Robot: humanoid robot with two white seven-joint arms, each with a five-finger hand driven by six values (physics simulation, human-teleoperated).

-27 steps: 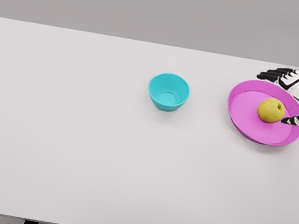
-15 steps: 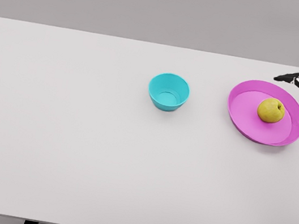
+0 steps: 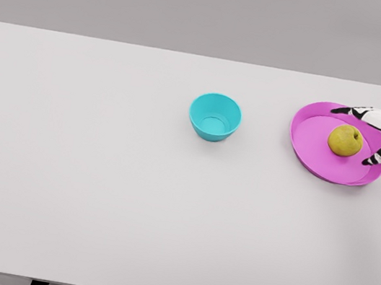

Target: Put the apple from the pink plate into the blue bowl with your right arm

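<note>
The apple (image 3: 345,141), yellow-green, sits on the pink plate (image 3: 313,137), right of the plate's centre; the stem end faces upward and to the right. The pink plate lies on the white table (image 3: 95,185), toward the table's right edge; the blue bowl (image 3: 214,116) stands upright on the table to the left of the plate, well apart from it, with nothing inside. The right hand (image 3: 376,135) enters from the right edge and hovers at the plate's right rim, just beside the apple; its fingers (image 3: 349,110) are spread and released, one group reaching over the plate's far rim, the thumb over the near right rim; the hand grasps nothing, and contact with the apple is not seen.
</note>
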